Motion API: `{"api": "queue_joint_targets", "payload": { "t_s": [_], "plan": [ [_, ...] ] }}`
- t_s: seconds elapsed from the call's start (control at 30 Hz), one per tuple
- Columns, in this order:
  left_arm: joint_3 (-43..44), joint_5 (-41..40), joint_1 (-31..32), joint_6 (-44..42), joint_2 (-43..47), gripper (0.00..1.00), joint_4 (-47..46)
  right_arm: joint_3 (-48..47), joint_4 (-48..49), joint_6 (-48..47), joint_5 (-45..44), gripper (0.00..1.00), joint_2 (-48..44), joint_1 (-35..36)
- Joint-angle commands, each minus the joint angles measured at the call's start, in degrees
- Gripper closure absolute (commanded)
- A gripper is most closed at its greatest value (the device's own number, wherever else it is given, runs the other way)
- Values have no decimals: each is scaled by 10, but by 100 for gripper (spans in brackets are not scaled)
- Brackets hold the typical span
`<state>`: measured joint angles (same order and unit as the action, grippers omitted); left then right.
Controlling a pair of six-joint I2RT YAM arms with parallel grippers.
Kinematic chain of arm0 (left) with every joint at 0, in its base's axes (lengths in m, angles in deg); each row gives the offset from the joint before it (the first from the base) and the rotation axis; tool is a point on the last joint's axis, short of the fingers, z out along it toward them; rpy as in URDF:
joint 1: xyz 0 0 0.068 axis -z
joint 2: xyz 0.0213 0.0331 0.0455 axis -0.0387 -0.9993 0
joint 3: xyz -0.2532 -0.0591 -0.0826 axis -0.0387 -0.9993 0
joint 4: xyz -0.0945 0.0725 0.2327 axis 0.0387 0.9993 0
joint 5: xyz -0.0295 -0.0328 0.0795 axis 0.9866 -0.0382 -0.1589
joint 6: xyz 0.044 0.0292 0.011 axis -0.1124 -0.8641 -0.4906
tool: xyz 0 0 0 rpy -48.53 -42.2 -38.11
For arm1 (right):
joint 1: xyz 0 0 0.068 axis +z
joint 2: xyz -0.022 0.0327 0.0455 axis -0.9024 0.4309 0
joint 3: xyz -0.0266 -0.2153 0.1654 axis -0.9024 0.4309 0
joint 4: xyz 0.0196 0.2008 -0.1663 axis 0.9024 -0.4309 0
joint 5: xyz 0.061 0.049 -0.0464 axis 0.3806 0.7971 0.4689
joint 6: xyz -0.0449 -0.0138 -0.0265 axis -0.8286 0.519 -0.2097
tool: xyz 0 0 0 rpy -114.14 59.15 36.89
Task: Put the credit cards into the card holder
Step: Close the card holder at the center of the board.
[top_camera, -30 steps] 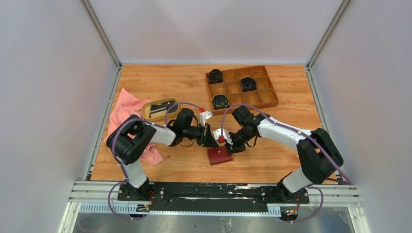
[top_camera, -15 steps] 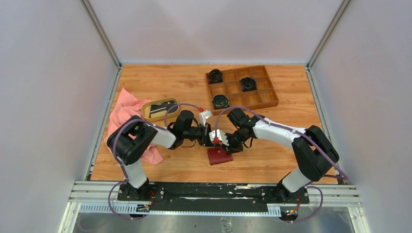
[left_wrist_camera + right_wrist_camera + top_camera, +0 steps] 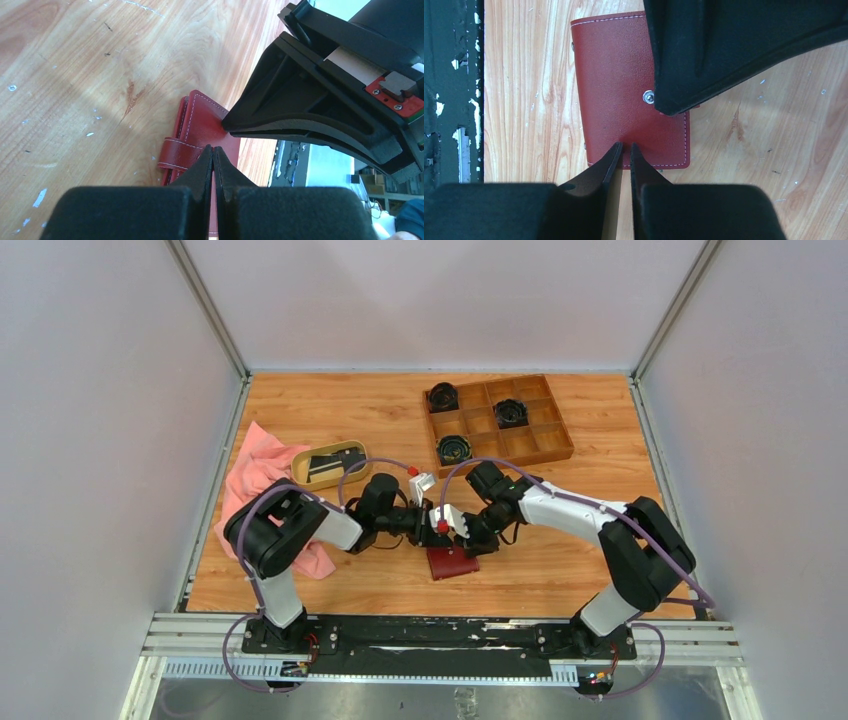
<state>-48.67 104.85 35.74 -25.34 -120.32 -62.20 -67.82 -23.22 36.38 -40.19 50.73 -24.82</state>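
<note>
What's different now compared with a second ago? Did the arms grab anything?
Both grippers stayed about in place over the card holder: the left gripper barely moved, the right gripper dipped a little. Nothing was visibly grabbed or released. The card holder, dish, wooden box and pink cloth stayed put.

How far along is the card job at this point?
Nothing looks done: the card holder lies folded shut on the table. In hand: left gripper and right gripper both meet over it, no card visible in either. Left: open it, then bring over the credit cards lying in the oval dish.
</note>
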Motion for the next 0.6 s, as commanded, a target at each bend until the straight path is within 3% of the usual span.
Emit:
{"api": "queue_joint_targets", "payload": {
  "t_s": [0.0, 0.57],
  "plan": [
    [-8, -11, 11, -2, -10, 100, -18, -5, 0, 5, -30, 86, 19, 9],
    [-17, -25, 22, -1, -8, 100, -21, -10, -2, 15, -38, 87, 27, 11]
  ]
}}
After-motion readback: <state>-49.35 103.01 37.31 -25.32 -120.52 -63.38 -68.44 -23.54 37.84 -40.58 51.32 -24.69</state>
